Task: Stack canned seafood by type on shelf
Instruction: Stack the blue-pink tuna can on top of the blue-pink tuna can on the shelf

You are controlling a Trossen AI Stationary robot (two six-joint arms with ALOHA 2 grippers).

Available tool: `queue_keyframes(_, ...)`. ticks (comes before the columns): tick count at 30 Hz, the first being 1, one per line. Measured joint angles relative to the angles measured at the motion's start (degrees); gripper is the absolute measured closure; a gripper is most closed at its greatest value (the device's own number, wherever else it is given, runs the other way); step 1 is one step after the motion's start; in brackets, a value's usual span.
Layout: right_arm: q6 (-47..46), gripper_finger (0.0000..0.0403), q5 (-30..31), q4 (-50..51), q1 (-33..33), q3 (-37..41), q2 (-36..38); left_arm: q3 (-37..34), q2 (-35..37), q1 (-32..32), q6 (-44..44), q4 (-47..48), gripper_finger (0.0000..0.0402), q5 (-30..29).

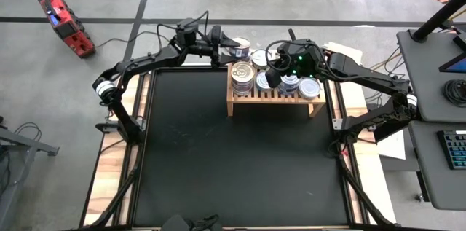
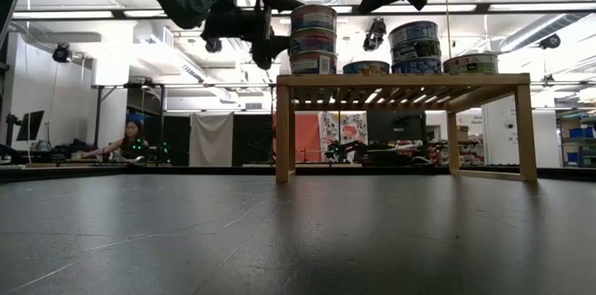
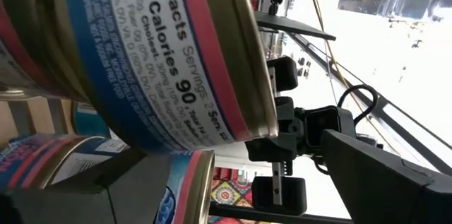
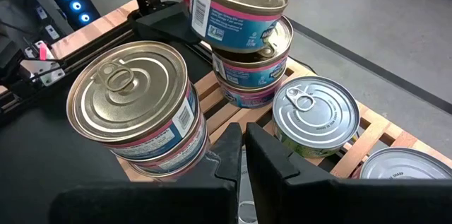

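The light-wood shelf (image 1: 273, 101) (image 2: 400, 79) stands at the table's far side and carries several silver-lidded tins. At its far left corner is a stack of three pink-and-blue tins (image 4: 244, 47). My left gripper (image 1: 231, 44) reaches in level from the left and is open beside that stack's top tin (image 4: 236, 1) (image 3: 162, 54). A second stack (image 4: 134, 111) (image 1: 242, 76) stands at the near left. Single tins (image 4: 316, 114) lie further right. My right gripper (image 4: 244, 153) (image 1: 273, 78) hovers shut above the shelf's middle and touches nothing. My left gripper faces the top tin's labelled side wall (image 3: 176, 104), its two fingers (image 4: 164, 18) wide open. It comes level from the table's left. The tin sits on the tin below, upright and shifted a little off the stack's centre.
A taller stack (image 2: 416, 46) and a single tin (image 2: 470, 62) stand toward the shelf's right end. The black mat (image 1: 233, 158) covers the table in front of the shelf. The right arm (image 1: 364, 78) crosses above the shelf's right end.
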State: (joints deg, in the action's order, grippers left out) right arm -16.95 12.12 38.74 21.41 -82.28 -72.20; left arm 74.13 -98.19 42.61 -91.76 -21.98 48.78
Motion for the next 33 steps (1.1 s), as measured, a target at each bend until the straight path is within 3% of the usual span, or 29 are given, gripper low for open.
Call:
queue_keyframes(21,0.4,0.0390,0.0,0.0,0.0,0.0,0.0,0.0,0.0,0.0,-1.7,0.1,0.0061,2.4)
queue_keyframes(33,0.5,0.0390,0.0,0.1,0.0,0.0,0.0,0.0,0.0,0.0,12.1,0.1,0.0061,3.3)
